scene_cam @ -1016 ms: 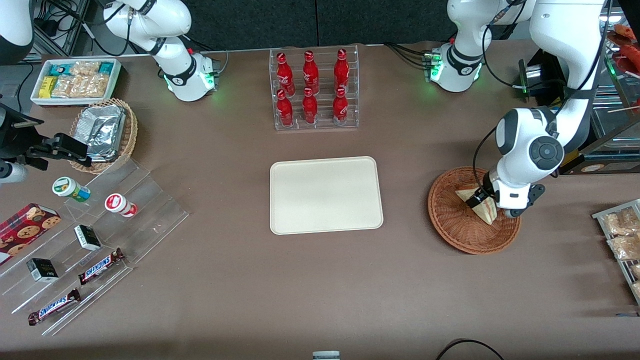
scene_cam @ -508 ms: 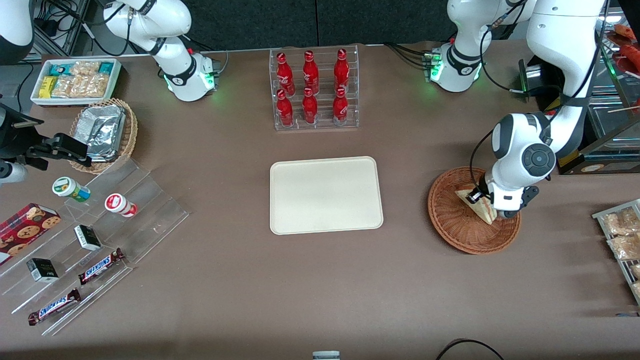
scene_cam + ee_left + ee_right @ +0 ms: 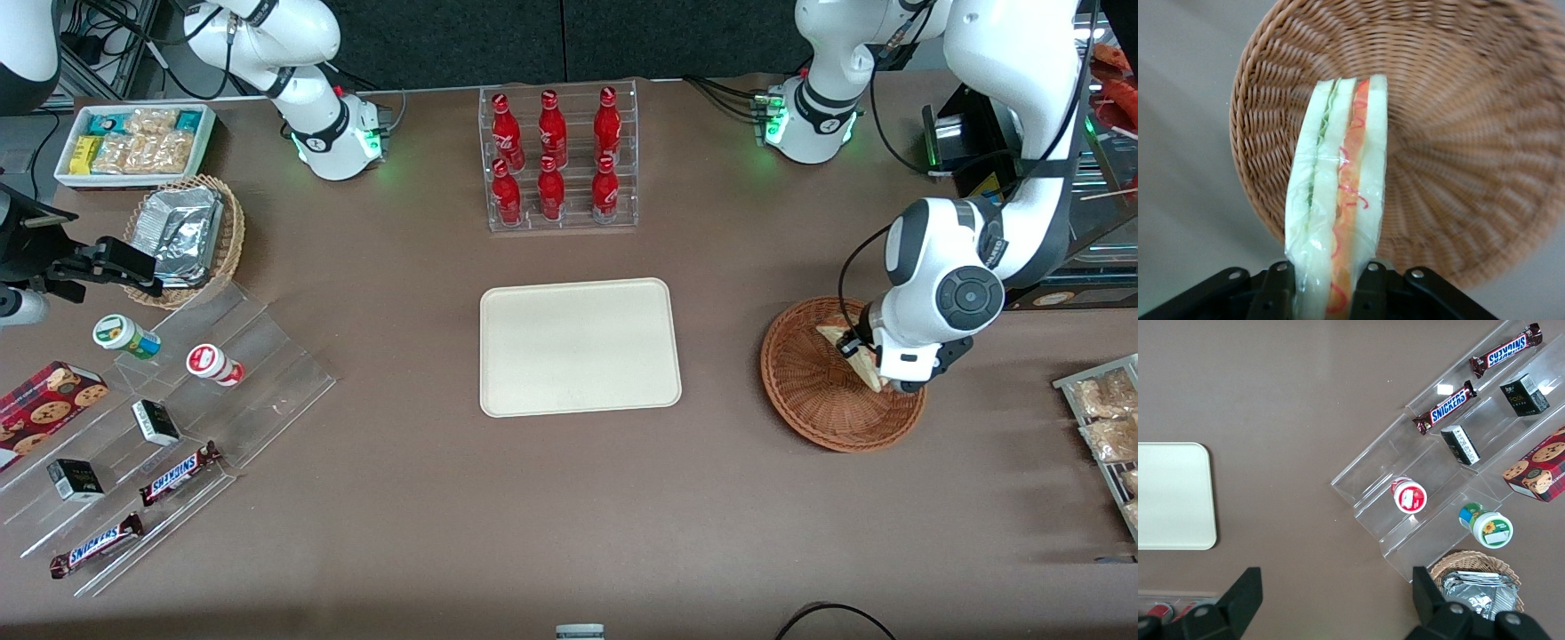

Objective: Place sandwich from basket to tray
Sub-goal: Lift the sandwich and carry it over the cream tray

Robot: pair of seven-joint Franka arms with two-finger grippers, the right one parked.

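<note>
Above the basket (image 3: 822, 396) the gripper (image 3: 1336, 288) pinches the sandwich (image 3: 1338, 193) around its middle; soft bread may slip en route to tray (image 3: 578, 347).

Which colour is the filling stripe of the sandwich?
Orange-red, between pale bread slices; the left wrist view shows the sandwich best, held in the gripper.

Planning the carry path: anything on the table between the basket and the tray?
Nothing: the front view shows bare brown table between basket and tray. The gripper holds the sandwich over the basket.

red bottles (image 3: 556, 156), Snickers bars (image 3: 178, 472), cookie box (image 3: 46, 412)
</note>
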